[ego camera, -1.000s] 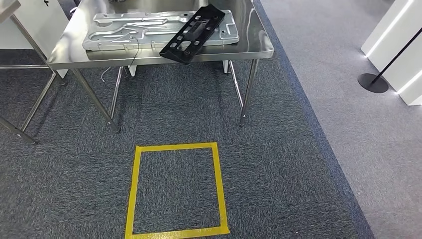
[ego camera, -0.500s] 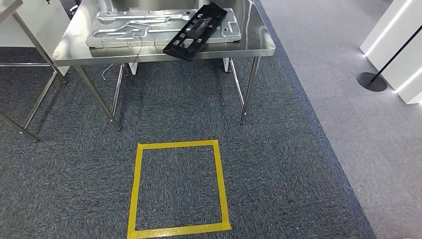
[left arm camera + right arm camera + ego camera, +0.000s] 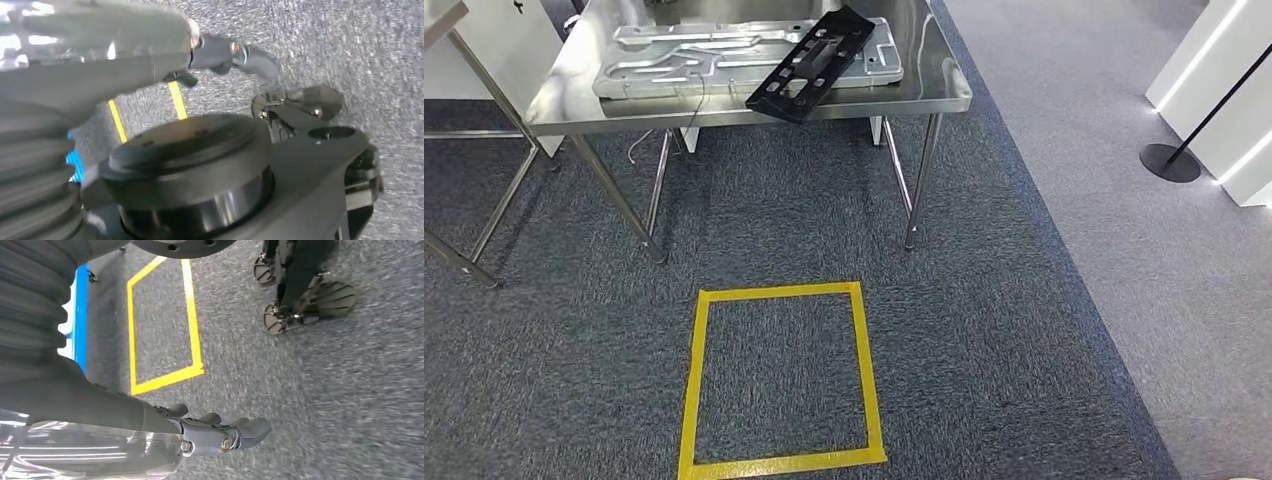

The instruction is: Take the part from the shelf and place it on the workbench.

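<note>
Head view, looking down on grey carpet [image 3: 1024, 330] and a stainless steel workbench [image 3: 924, 95] at the far edge. Black perforated part [image 3: 809, 66] lying on the workbench, long axis diagonal, far end toward the upper right, near end toward the lower left and jutting a little past the bench's front edge. Resting across a large silver metal plate [image 3: 674, 60] with raised channels, so partly propped on it rather than flat on the steel. Bench's far side cut off by the frame. Thin wire [image 3: 692, 105] dangling off the front edge, too fine to trace fully. Yellow tape square [image 3: 861, 370] on the carpet in front of the bench, well apart from its legs. Second table's legs [image 3: 484, 215] at the left, top mostly out of frame. Black round stand base [image 3: 1170, 163] with a slanted pole at the right, beside white panels [image 3: 1224, 90].

Left wrist view: left hand [image 3: 227, 52] over carpet, holding nothing, fingers stretched out together; blurred and partly masked by the silver cover, so hard to read finely.

Right wrist view: right hand [image 3: 220, 432] hanging over carpet, fingers extended side by side, slightly spread, grasping nothing.
</note>
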